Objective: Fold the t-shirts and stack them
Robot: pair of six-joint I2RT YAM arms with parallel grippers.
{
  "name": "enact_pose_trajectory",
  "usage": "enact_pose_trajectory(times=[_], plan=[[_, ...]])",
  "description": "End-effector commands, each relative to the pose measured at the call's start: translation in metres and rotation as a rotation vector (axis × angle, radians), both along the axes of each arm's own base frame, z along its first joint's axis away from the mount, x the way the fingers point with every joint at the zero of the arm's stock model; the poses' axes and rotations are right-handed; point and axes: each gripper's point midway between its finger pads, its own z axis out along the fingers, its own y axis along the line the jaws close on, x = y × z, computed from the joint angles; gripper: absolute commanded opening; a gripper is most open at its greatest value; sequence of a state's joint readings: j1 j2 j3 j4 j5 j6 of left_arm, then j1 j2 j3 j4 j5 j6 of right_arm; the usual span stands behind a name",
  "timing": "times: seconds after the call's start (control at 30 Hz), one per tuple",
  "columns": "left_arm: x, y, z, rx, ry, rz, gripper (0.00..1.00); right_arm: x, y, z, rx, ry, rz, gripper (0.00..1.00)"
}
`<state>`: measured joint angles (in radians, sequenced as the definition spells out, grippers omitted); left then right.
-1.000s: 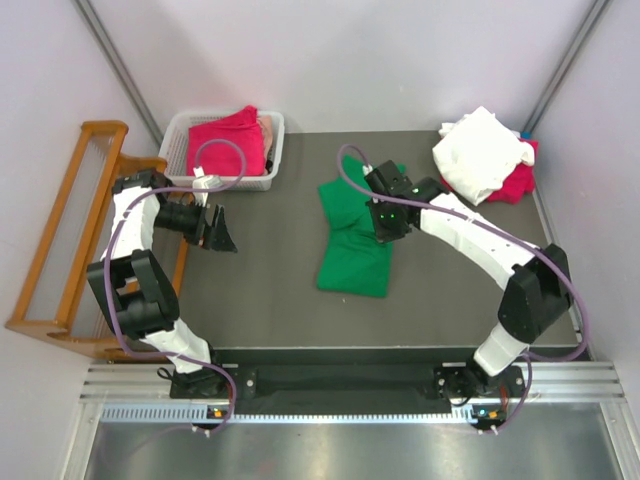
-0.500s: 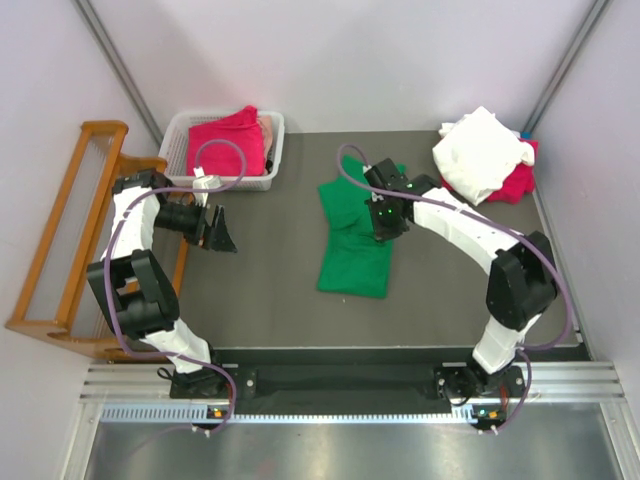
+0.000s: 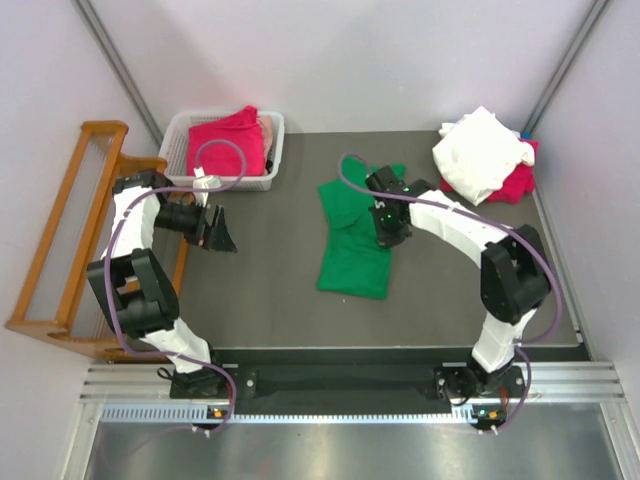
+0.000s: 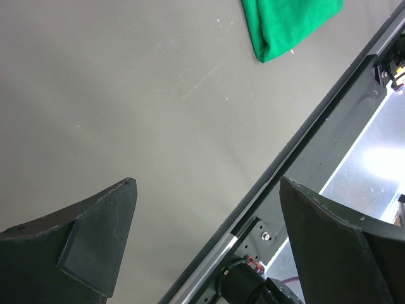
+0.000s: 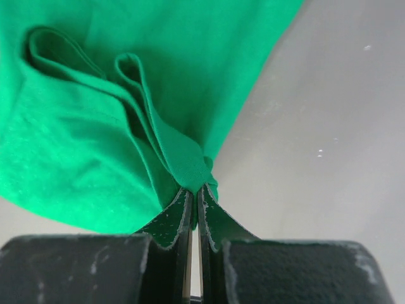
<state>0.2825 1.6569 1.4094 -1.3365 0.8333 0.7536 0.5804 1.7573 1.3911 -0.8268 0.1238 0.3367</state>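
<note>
A bright green t-shirt (image 3: 352, 245) lies partly folded in the middle of the dark table. My right gripper (image 3: 387, 228) is shut on a pinched fold at its right edge; the right wrist view shows the green cloth (image 5: 95, 126) bunched between the closed fingertips (image 5: 195, 193). A white t-shirt (image 3: 480, 155) lies on a crimson one (image 3: 515, 182) at the back right corner. Another crimson t-shirt (image 3: 228, 143) fills the basket. My left gripper (image 3: 218, 232) hangs open over bare table at the left, holding nothing; its wrist view catches a corner of the green t-shirt (image 4: 288, 25).
A white slatted basket (image 3: 178, 135) stands at the back left. An orange wooden rack (image 3: 62, 240) stands off the table's left side. The table's near edge and metal rail (image 4: 304, 145) run past the left gripper.
My right gripper has come down and slightly toward the near edge with the green fold in it, and its elbow has swung inward to the left. The left arm has not moved.
</note>
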Motion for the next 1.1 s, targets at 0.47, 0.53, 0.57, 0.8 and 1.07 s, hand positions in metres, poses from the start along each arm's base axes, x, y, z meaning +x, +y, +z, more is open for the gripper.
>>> enact_pose_trajectory(times=[0.47,0.53,0.57,0.8,1.07], plan=[[-0.012,-0.008,0.005,-0.066,0.063,0.004,0.99,-0.004,0.022,0.037,0.020,-0.131,0.068,0.00],[-0.013,-0.008,0.007,-0.065,0.059,0.001,0.99,0.002,0.010,0.025,-0.010,-0.112,0.028,0.00],[-0.014,-0.008,0.006,-0.061,0.059,-0.002,0.98,0.003,0.007,0.015,-0.029,-0.091,0.016,0.00],[-0.016,-0.007,0.009,-0.048,0.048,-0.002,0.99,0.028,-0.004,-0.019,-0.101,-0.036,-0.045,0.00],[-0.015,-0.007,0.010,-0.047,0.051,-0.004,0.99,0.053,0.000,-0.024,-0.099,-0.052,-0.060,0.00]])
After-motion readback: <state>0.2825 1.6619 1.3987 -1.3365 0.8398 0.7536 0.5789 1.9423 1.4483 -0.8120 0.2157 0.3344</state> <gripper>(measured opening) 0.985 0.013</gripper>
